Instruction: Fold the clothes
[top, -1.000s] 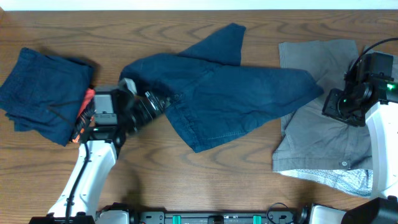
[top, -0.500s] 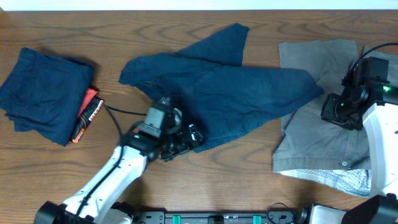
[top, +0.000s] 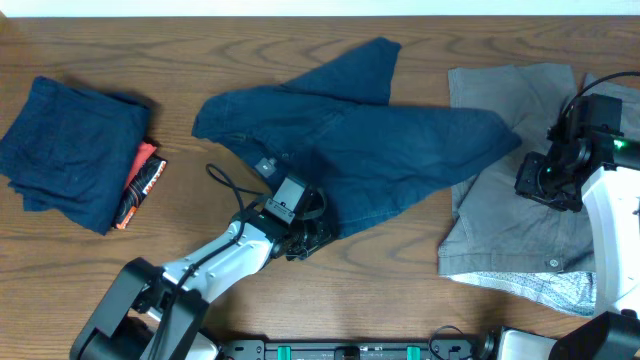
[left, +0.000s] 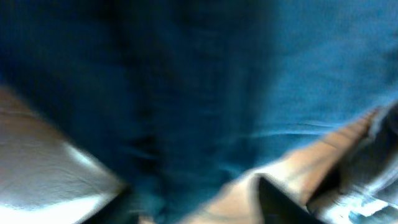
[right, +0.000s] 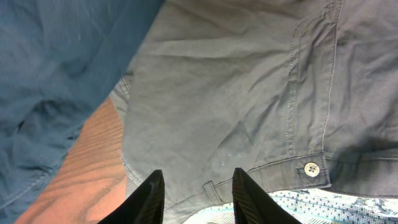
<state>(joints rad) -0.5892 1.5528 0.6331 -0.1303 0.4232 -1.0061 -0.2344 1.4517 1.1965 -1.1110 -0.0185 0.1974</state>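
I noted the navy shorts (top: 400, 150) at my left tool (top: 308, 234), whose grip I could not tell, while my right tool (right: 197, 177) hung spread apart over the grey garment (right: 249, 93).

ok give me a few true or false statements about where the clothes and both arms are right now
1. The spread navy shorts overlap the left edge of the grey garment. True.
2. The right end effector is clamped on the grey garment. False: its fingers are apart with nothing between them.
3. A folded navy garment lies at the table's left end, with a red object at its right edge. True.
4. The left end effector is over the folded navy garment. False: it is at the near edge of the spread navy shorts.
5. A button shows on the grey garment. True.
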